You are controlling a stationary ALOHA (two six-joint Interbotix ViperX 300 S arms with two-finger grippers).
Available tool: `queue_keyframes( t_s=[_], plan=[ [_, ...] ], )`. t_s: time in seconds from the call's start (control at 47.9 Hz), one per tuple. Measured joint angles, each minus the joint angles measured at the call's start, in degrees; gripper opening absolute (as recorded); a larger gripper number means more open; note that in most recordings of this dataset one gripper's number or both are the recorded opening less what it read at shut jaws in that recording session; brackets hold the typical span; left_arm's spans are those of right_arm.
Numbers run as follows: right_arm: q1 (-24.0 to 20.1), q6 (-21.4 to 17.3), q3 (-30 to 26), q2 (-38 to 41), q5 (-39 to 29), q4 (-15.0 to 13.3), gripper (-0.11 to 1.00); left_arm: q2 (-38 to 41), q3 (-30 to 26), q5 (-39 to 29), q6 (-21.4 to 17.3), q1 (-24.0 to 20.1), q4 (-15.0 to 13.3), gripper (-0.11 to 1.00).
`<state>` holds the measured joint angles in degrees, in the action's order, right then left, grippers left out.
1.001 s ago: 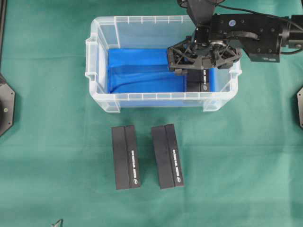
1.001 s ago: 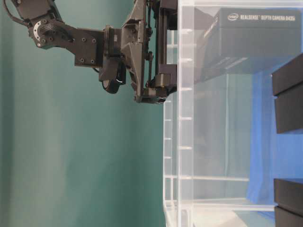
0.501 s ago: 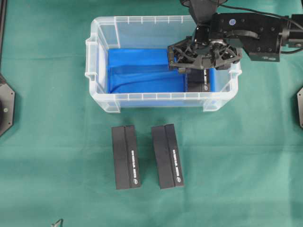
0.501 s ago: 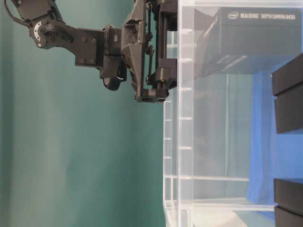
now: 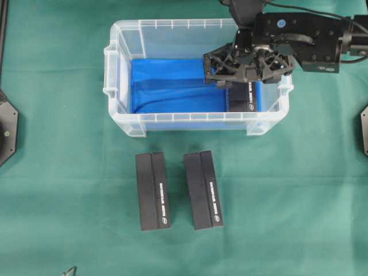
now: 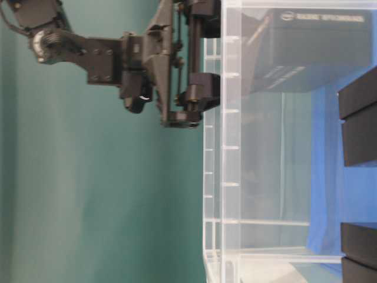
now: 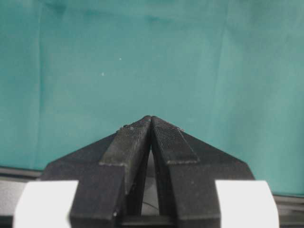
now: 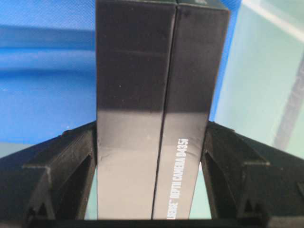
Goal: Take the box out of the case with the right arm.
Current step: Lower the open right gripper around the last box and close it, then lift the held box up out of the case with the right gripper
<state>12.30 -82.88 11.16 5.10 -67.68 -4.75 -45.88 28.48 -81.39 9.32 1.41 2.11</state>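
- The case [image 5: 123,75] is seen in the upper middle of the overhead view, and its blue lining is bare except at the right end.
- Two boxes [image 5: 153,191] are laid on the cloth below the case, outside it.
- One box [image 8: 159,109] is found inside the case at its right end; its removal is judged not yet done.
- The right gripper [image 5: 244,72] is clamped on that box, both fingers [image 8: 71,156] pressed to its sides; lifting and carrying out are left.
- The left gripper [image 7: 151,121] is pressed together on nothing, over bare cloth.
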Motion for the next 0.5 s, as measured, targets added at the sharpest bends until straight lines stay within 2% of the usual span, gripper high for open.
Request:
queue_keyframes(
  t_s=[0.25,0.501],
  plan=[
    [-0.1,0.0,-6.7,-2.5,-8.2,-2.9,0.65,-0.3,0.0,0.0,0.0,0.0,0.0,0.02],
    [-0.6,0.8,-13.9,-3.8,-16.0,-4.7,0.65,-0.6,0.0,0.0,-0.1,0.0,0.0,0.02]
  ],
)
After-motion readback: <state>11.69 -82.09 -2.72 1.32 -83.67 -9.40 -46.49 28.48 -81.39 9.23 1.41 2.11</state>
